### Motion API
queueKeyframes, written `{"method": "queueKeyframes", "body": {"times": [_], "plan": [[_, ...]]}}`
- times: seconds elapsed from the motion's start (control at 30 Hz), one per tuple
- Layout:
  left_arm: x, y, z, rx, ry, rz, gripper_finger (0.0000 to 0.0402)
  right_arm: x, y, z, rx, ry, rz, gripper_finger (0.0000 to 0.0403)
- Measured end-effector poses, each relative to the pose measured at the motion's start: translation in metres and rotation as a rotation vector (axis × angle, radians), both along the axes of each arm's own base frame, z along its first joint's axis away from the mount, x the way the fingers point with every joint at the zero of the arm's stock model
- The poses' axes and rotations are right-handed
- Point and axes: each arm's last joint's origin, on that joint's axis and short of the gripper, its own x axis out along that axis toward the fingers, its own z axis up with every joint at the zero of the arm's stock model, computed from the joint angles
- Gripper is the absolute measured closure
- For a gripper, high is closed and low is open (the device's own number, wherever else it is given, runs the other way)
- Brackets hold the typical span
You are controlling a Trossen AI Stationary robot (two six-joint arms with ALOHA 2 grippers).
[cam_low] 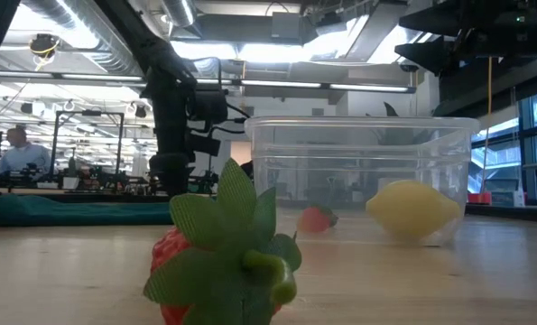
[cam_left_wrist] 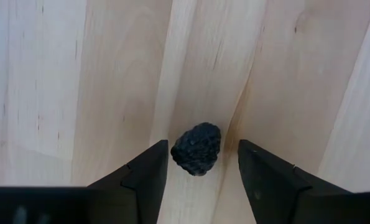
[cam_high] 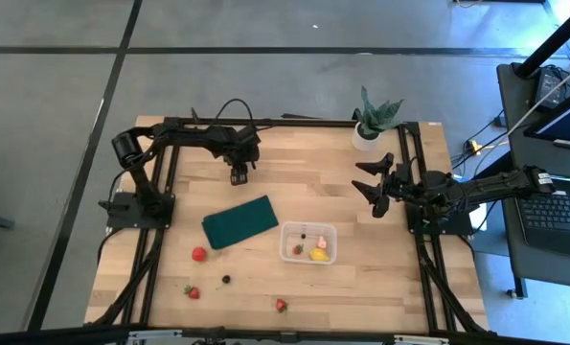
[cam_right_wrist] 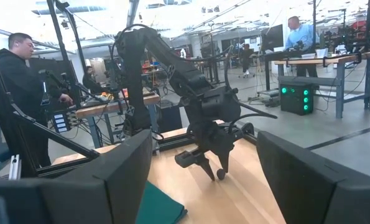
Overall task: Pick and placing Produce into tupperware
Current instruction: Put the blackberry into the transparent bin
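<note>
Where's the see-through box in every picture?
High view: clear tub at lower middle, right of the green pad.
Low view: middle to right, behind the strawberry.
Left wrist view: not in it.
Right wrist view: not in it.
Shared landmark: the yellow lemon inside it.

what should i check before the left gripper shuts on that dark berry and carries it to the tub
1. Dark berry between the left gripper fingers: ok.
2. Fingers closed on it: not ok, a gap shows on one side.
3. Tupperware upright and open: ok, lemon already inside.
4. Green pad clear of the tub: ok, beside it.
5. Right gripper away from the tub: ok, open, waiting beyond it.
6. Berry's height off the table: none, it rests on the wood.
</note>
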Motion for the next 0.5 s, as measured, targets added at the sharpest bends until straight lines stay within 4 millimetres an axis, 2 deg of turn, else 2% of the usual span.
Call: {"method": "queueKeyframes", "body": {"times": [0.37,0.5], "plan": [[0.0003,-0.0009,-0.0002,-0.002,0.002,0.003,0.0269,0.0,0.0,0.0001,0.001,-0.001,0.0,0.0114],[0.0016,-0.0017,-0.0001,-0.009,-0.016,0.059,0.0293,0.0,0.0,0.0001,0.001,-0.001,0.0,0.0114]]}}
